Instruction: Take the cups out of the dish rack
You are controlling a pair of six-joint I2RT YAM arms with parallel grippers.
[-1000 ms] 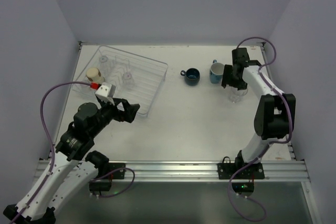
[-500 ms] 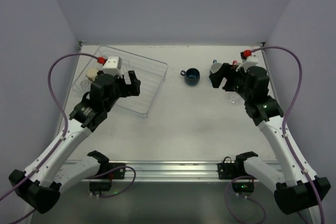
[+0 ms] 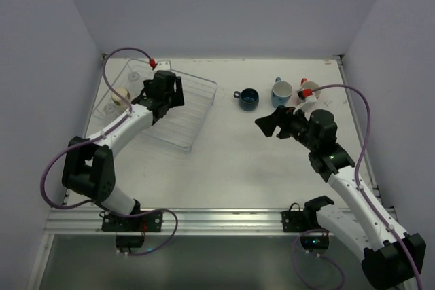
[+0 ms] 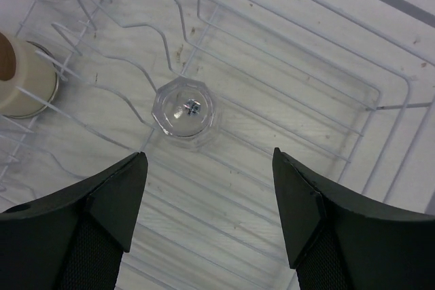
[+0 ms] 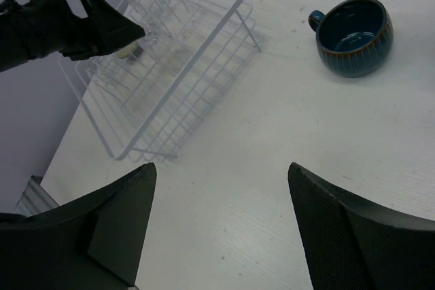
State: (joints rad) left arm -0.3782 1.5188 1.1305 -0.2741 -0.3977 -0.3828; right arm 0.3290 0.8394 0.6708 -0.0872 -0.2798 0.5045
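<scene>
Just ahead of the left claw [image 4: 210,154], a clear tumbler [image 4: 184,112].

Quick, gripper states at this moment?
Left gripper: open, empty, above a clear tumbler in the dish rack.
Right gripper: open, empty.

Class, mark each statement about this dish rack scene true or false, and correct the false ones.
1. The left gripper is open over a clear tumbler in the dish rack. True.
2. The dark blue cup stands inside the rack. False: it stands on the table, outside the rack.
3. The right gripper holds the light blue mug. False: it is open and empty.
4. A cream cup is in the rack. True.
</scene>
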